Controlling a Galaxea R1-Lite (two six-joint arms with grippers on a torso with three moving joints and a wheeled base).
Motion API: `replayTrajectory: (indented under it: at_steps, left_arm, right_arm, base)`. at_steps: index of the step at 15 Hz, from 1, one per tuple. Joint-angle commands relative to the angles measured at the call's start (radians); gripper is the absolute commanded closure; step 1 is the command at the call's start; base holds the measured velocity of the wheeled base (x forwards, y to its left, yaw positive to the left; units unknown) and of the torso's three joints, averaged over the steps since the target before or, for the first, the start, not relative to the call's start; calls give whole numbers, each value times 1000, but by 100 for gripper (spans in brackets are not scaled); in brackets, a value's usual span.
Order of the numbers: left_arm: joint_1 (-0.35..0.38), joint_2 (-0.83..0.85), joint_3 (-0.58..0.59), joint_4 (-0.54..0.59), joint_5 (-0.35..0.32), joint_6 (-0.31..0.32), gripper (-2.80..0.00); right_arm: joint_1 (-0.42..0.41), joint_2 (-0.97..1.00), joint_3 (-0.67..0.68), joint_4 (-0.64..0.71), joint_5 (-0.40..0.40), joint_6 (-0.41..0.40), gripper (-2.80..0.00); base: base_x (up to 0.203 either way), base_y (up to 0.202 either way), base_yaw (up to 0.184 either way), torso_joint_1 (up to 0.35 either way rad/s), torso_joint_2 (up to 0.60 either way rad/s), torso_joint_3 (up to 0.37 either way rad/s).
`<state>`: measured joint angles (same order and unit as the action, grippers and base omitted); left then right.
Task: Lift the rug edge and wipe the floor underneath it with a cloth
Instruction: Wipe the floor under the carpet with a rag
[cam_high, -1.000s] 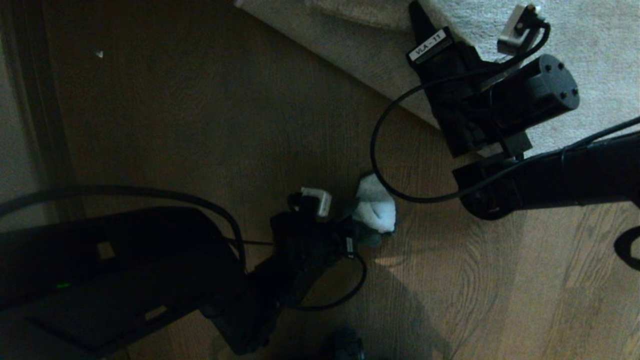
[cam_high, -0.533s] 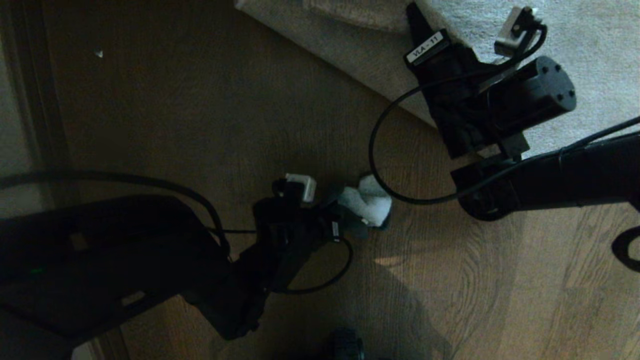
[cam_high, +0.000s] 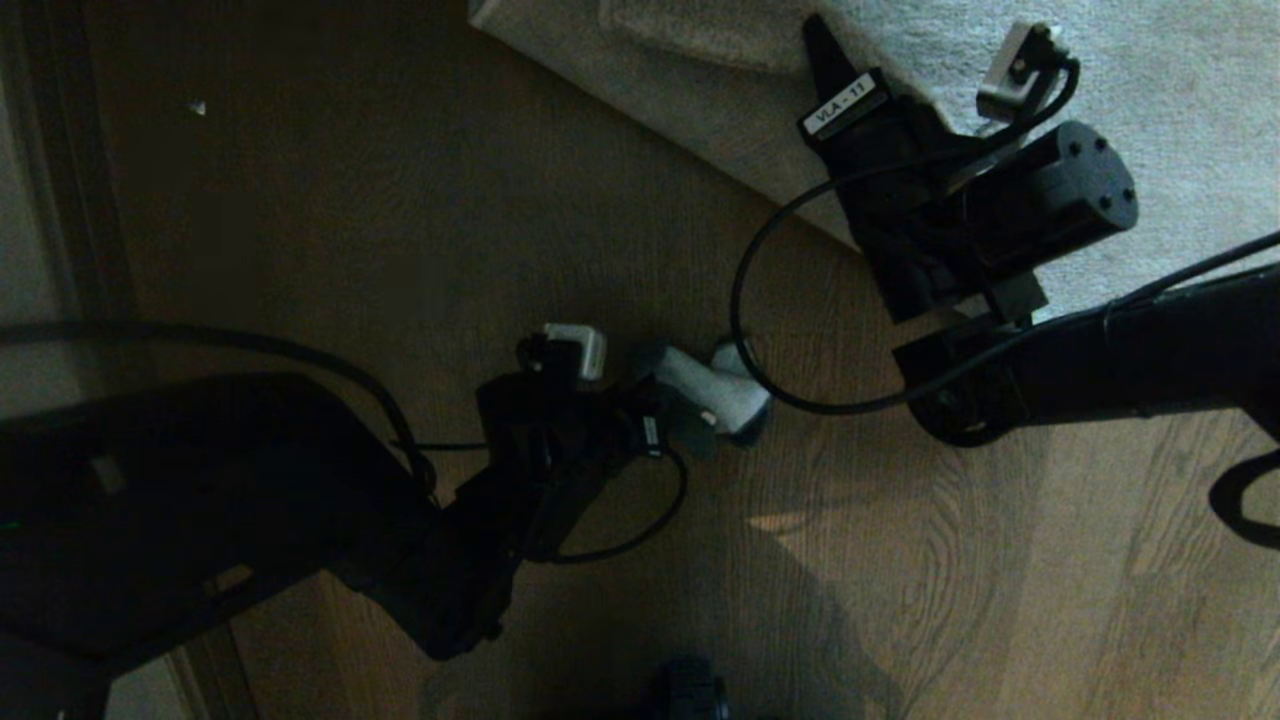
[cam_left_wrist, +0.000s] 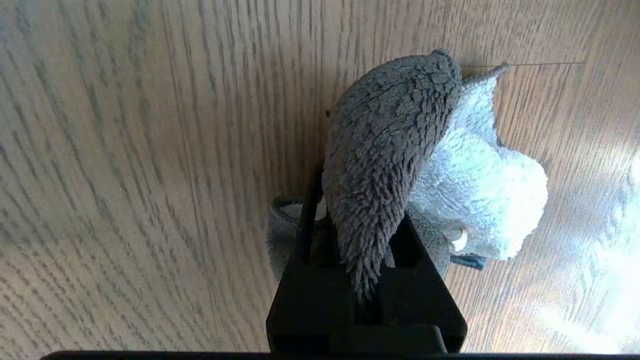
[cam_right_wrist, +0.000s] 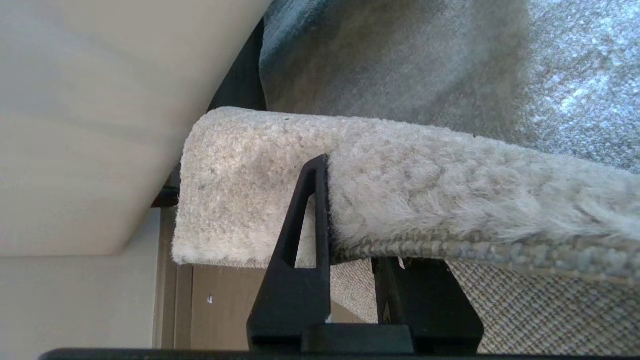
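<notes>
Right gripper (cam_right_wrist: 350, 280) clamped rug edge (cam_right_wrist: 400, 210), held it raised — exposing floor (cam_high: 420, 200). Left gripper (cam_left_wrist: 362, 260) pinched cloth (cam_left_wrist: 400, 160), bunched on floor for wiping.

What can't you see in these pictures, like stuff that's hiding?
- Floor beneath the lifted rug edge: the rug covers it in the right wrist view, and in the head view too.
- Underside of the cloth, pressed on the floor: hidden in the left wrist view.
- Left tool: too dark in the head view.
</notes>
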<state>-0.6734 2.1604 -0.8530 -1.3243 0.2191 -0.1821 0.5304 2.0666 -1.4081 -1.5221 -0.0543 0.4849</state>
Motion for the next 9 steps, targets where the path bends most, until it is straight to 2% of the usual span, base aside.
replayTrajectory:
  at_steps: [1,5,9]
  left_arm:
    - [-2,-2,3,-7,2,-3,0]
    - [22,-9,17,-34,7,-4,0]
    - [107,-11,27,-70,6,-4,0]
  right_arm:
    - [0,4,1,-12,2,3,0]
    - [0,4,3,-12,2,3,0]
    - [3,12,1,-13,1,3,0]
  base:
    - [0,0,0,0,0,0]
    - [0,0,0,0,0,0]
    - [0,0,0,0,0,0]
